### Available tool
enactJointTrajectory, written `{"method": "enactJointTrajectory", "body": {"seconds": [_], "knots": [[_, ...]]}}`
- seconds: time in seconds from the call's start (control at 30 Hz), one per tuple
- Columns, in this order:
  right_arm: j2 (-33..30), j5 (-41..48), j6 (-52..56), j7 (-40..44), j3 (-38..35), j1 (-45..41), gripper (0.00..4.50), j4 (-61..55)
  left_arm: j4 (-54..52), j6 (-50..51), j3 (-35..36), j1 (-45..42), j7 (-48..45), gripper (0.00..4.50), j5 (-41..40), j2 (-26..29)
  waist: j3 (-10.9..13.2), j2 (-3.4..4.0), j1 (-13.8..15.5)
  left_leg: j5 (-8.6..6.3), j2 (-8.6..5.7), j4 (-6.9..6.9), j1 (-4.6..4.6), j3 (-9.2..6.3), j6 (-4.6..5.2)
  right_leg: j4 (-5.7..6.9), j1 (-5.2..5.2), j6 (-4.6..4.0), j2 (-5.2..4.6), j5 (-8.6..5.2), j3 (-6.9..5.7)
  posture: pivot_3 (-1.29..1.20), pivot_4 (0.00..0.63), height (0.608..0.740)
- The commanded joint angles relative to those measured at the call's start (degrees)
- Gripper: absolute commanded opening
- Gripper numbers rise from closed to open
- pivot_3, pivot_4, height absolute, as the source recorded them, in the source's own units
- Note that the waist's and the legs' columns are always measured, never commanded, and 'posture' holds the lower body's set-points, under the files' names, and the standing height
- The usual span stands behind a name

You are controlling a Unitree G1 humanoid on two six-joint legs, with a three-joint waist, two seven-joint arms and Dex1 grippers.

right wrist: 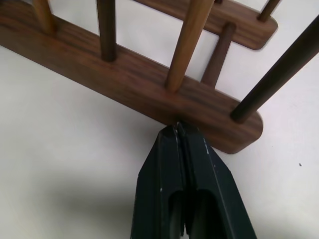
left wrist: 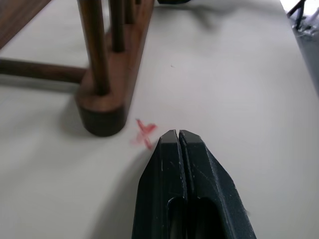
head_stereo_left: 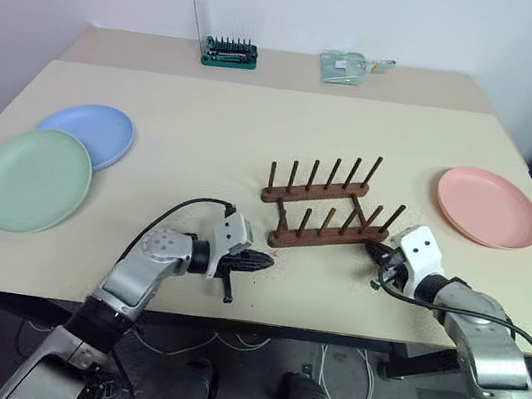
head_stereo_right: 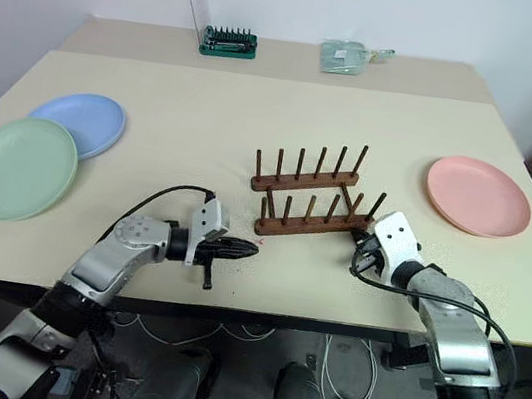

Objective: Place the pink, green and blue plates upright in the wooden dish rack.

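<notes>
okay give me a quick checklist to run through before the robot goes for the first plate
1. Wooden dish rack empty, pegs free: ok.
2. Pink plate, green plate and blue plate flat on the table, none racked: ok.
3. Blue plate free to lift: not ok, the green plate overlaps its edge.
4. Left gripper open for a grasp: not ok, shut and empty beside the rack's end.
5. Right gripper open: not ok, shut, tips at the rack's near bar.

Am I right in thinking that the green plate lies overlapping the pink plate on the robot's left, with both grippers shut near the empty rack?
Not quite: the green plate overlaps the blue plate, not the pink plate, which lies alone on the robot's right. The left eye view shows this. The rest holds: the left gripper and right gripper are shut near the empty rack.
</notes>
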Motion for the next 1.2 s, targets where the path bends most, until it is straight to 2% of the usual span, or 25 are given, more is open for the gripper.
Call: {"method": "enactJointTrajectory", "body": {"seconds": [0.03, 0.13, 0.3, 0.47, 0.6, 0.63, 0.67, 0.73, 0.77, 0.87, 1.0, 1.2], "knots": [[1.55, -2.77, -3.01, -1.41, 2.14, -3.23, 0.0, 2.5, 7.45, -1.96, 1.96, -2.52, 8.28, 0.04, 3.59, -2.35, -0.01, -0.02, -0.02, 0.0, 0.01, 0.01, 0.0, -0.01, 0.0, 0.01, 0.0, 0.0, 0.01, 0.0, -0.01, 0.0, 0.15, 0.74], [2.98, -4.64, -5.4, -2.84, 3.13, -6.52, 0.0, 6.85, 13.88, -4.97, 4.39, -5.98, 15.3, 0.04, 5.34, -4.0, -0.02, -0.03, -0.07, 0.0, 0.01, 0.02, 0.01, -0.01, 0.0, 0.03, 0.0, 0.12, 0.03, 0.07, -0.01, 0.0, 0.15, 0.74], [4.8, -6.97, -9.05, -5.52, 3.35, -10.43, 0.0, 12.35, 20.32, -8.77, 4.76, -8.61, 19.51, 0.04, 7.58, -4.15, -0.04, -0.01, -0.58, 0.01, 0.0, -0.04, 0.06, -0.02, -0.01, 0.07, -0.02, 0.15, 0.05, 0.1, -0.01, 0.0, 0.15, 0.74], [3.79, -7.22, -9.8, -4.41, 3.0, -9.41, 0.0, 11.53, 19.85, -10.22, 4.72, -8.17, 17.33, 0.04, 6.6, -4.1, -0.05, 0.01, -1.09, 0.01, 0.0, -0.04, 0.05, -0.02, -0.01, 0.08, -0.02, 0.15, 0.05, 0.11, -0.01, 0.0, 0.15, 0.74], [0.28, -2.24, -6.99, 1.5, -0.55, -5.36, 0.0, 5.36, 16.4, -9.93, 5.38, -6.85, 15.08, 0.04, 4.91, -3.79, -0.04, 0.0, -1.31, 0.0, -0.01, -0.06, 0.03, -0.05, -0.01, 0.07, -0.02, 0.18, 0.04, 0.09, -0.01, 0.0, 0.15, 0.74], [-1.69, -1.74, -5.78, 2.09, -2.39, -4.08, 0.39, 3.75, 13.74, -9.5, 5.55, -6.07, 13.1, 0.0, 3.37, -3.71, -0.04, -0.01, -1.4, 0.0, -0.01, -0.07, 0.01, -0.05, 0.0, 0.05, -0.02, 0.18, 0.04, 0.09, -0.01, 0.0, 0.15, 0.74], [-3.06, -1.59, -4.9, 2.41, -3.65, -3.2, 0.5, 2.64, 11.81, -9.1, 5.69, -5.5, 11.69, 0.0, 2.24, -3.67, -0.02, 0.04, -1.43, 0.0, -0.01, -0.07, 0.01, -0.05, 0.0, 0.05, -0.03, 0.18, 0.04, 0.09, -0.01, 0.0, 0.15, 0.74], [-4.53, -1.34, -3.85, 2.74, -4.7, -2.27, 1.27, 1.31, 9.67, -8.4, 5.9, -4.85, 10.31, 0.0, 1.19, -3.61, 0.01, 0.0, -1.43, -0.01, -0.01, -0.09, -0.04, -0.03, 0.01, 0.05, -0.09, 0.18, 0.02, 0.08, 0.0, 0.0, 0.15, 0.74], [-5.12, -1.22, -3.52, 2.53, -5.42, -2.03, 1.8, 1.02, 8.53, -7.72, 5.92, -4.57, 9.45, 0.0, 0.66, -3.54, 0.01, 0.0, -1.42, -0.01, -0.01, -0.08, -0.05, -0.03, 0.0, 0.05, -0.1, 0.18, 0.03, 0.08, 0.0, 0.0, 0.15, 0.74], [-12.77, -9.12, -8.37, -1.33, -7.01, -2.99, 3.29, 7.06, 0.81, -6.45, 3.33, -2.79, 2.1, 0.0, -2.45, -2.74, 0.06, 0.05, -1.36, -0.01, 0.0, -0.06, -0.1, -0.01, 0.0, 0.05, -0.13, 0.18, 0.03, 0.07, 0.0, 0.0, 0.15, 0.74], [-15.82, -15.51, -13.92, -5.14, -3.08, -8.2, 3.29, 19.22, -2.07, -5.43, 1.49, -2.33, -1.74, 0.0, -3.12, -2.25, 0.09, -0.02, -1.3, -0.01, -0.01, -0.06, -0.11, 0.05, 0.0, -0.02, -0.11, 0.05, -0.01, 0.01, 0.0, 0.0, 0.15, 0.74], [-14.96, -22.04, -21.23, -9.56, 2.34, -18.18, 3.29, 38.32, -2.92, -4.58, 1.94, -2.16, -1.38, 0.0, -2.63, -1.93, 0.11, -0.02, -1.87, -0.01, 0.04, -0.08, -0.07, 0.13, 0.01, 0.0, -0.14, 0.05, 0.04, 0.04, 0.04, 0.0, 0.15, 0.74]]}}
